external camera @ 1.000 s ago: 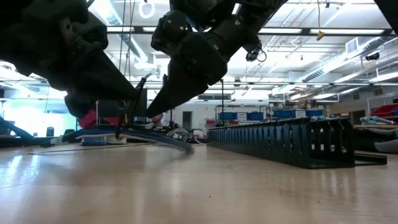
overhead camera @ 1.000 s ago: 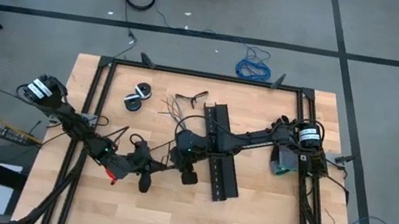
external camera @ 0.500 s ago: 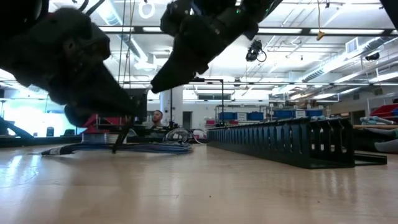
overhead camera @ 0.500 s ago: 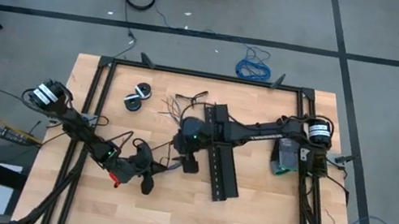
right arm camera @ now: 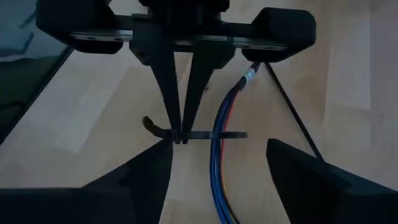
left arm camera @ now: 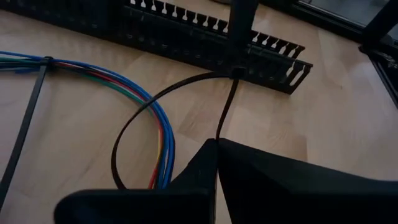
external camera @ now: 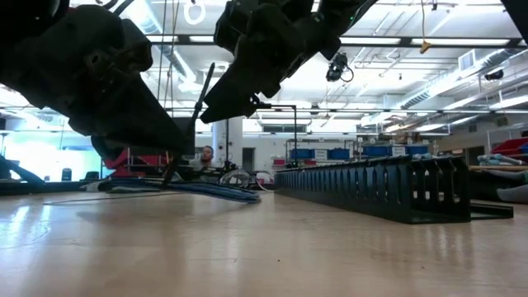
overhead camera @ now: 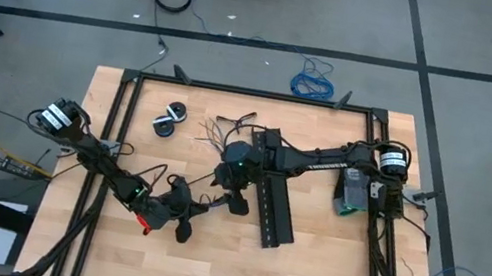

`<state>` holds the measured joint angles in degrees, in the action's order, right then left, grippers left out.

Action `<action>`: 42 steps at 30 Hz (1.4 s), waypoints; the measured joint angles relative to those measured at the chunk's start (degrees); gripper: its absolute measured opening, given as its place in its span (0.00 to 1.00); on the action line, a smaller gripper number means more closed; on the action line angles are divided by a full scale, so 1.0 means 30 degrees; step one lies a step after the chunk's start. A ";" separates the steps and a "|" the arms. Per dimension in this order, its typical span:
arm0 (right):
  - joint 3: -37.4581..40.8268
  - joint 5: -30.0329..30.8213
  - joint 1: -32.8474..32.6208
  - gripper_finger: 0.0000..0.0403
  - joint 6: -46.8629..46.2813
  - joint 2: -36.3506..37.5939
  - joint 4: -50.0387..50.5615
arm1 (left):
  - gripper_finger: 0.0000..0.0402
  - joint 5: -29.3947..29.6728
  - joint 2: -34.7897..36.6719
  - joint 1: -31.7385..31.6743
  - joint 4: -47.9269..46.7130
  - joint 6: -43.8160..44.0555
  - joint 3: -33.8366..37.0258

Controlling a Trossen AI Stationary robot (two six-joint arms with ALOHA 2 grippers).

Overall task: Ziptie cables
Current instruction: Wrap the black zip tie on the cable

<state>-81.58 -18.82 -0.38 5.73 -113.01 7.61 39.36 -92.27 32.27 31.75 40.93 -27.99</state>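
Observation:
The cables are a bundle of blue, green and red wires lying on the wooden table, also in the right wrist view and the low view. A thin black ziptie loops around them. My left gripper is shut on the ziptie; the right wrist view shows the left gripper pointing down at it. My right gripper hangs open above the cables, its fingers apart on either side and touching nothing. From above, the left gripper and right gripper are close together at mid-table. My left gripper pinches the ziptie's strip between its two fingertips, a short way from where the loop closes. The fingers come from above, slanting down, and lie across the strip. The loop passes around the cables, which rest on the table.
A wide black perforated strip lies just right of the grippers and fills the background. Another ziptie binds the cables farther along. Two black rolls sit at the far left, and a black frame rims the table.
My right gripper has risen from the cables, where its fingertips were a second ago, and drawn back toward the table's far edge. The cables, raised in a low arc then, now lie flatter on the table. My left gripper has stayed on the ziptie.

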 joint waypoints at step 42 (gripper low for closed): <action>0.0007 -0.0678 -0.0102 0.42 0.0123 -0.0058 -0.2180 | 0.00 0.0195 0.0000 -0.0115 0.0106 -0.0451 0.0007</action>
<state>-81.56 -20.86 -0.69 6.10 -113.19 1.07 39.94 -92.27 31.92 32.06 39.57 -27.97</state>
